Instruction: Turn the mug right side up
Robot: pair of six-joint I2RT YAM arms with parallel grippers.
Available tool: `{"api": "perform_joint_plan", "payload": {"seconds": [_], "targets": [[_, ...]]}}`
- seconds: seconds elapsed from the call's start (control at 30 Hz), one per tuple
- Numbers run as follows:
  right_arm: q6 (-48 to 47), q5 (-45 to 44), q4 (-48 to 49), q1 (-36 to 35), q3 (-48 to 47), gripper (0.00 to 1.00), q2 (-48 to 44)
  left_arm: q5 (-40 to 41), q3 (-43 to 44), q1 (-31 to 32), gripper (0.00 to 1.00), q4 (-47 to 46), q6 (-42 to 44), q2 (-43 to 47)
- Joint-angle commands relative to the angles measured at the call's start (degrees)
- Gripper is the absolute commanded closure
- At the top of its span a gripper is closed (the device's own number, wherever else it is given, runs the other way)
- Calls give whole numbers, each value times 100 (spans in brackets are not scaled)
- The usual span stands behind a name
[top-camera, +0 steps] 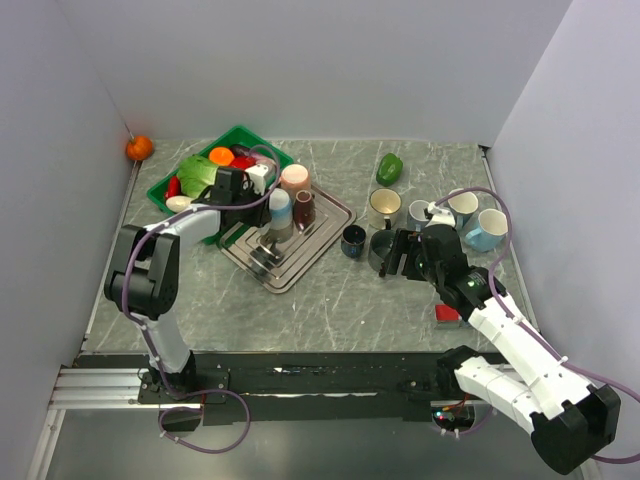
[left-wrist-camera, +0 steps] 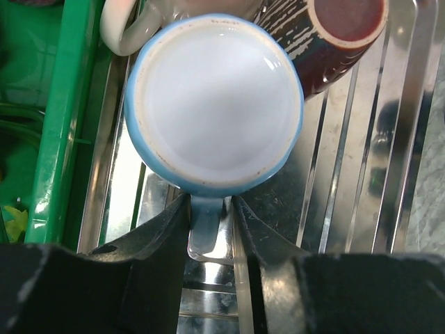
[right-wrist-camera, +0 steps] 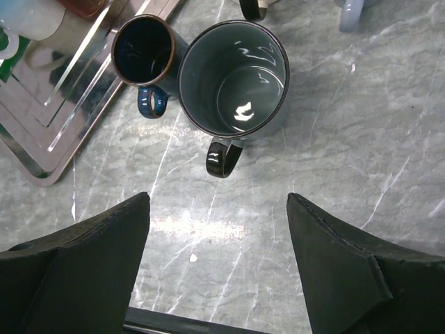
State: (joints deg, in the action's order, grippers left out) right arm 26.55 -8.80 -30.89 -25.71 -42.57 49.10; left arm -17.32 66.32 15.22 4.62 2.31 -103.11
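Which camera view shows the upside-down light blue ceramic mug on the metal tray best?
The left wrist view: the light blue ceramic mug fills the frame, white base up, handle between the fingers of the left gripper. The top external view shows it small on the metal tray. The right wrist view does not show it clearly.

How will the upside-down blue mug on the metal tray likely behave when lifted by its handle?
The blue mug looks glazed and rigid, so probably slippery and breakable if dropped. With the left tool flanking only its handle, it may swing. The ribbed metal tray could let it slide.
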Motion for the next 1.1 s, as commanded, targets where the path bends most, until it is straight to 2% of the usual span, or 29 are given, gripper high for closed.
{"api": "perform_joint_plan", "payload": {"seconds": [0.0,0.27,0.33,0.37,0.43,0.47,0.67,0.87,0.97,1.03,1.07], "targets": [[35,-25,145,40,47,15,-50,202,311,86,64,83,33,-209],[44,-8,136,40,55,15,-32,799,276,235,65,-67,-64,-245],[44,-8,136,40,38,15,-41,853,267,253,69,-119,-98,-253],[44,-17,128,40,47,15,-50,897,267,253,72,-137,-107,-253],[44,-17,136,32,55,15,-76,1020,258,271,92,-181,-151,-245],[44,-17,136,40,55,15,-85,1081,249,279,99,-251,-178,-236],[79,264,303,40,55,15,-94,1082,118,306,99,-575,-827,141],[105,1125,777,40,108,12,-67,1336,-251,587,99,-489,-1478,1134],[18,1484,1032,31,99,9,-111,1310,-559,806,99,-497,-1820,1802],[-53,1670,1217,23,91,1,-173,1232,-691,991,99,-489,-2014,2302],[-53,1801,1278,5,82,0,-199,1222,-717,1052,99,-489,-2093,2461]]}}
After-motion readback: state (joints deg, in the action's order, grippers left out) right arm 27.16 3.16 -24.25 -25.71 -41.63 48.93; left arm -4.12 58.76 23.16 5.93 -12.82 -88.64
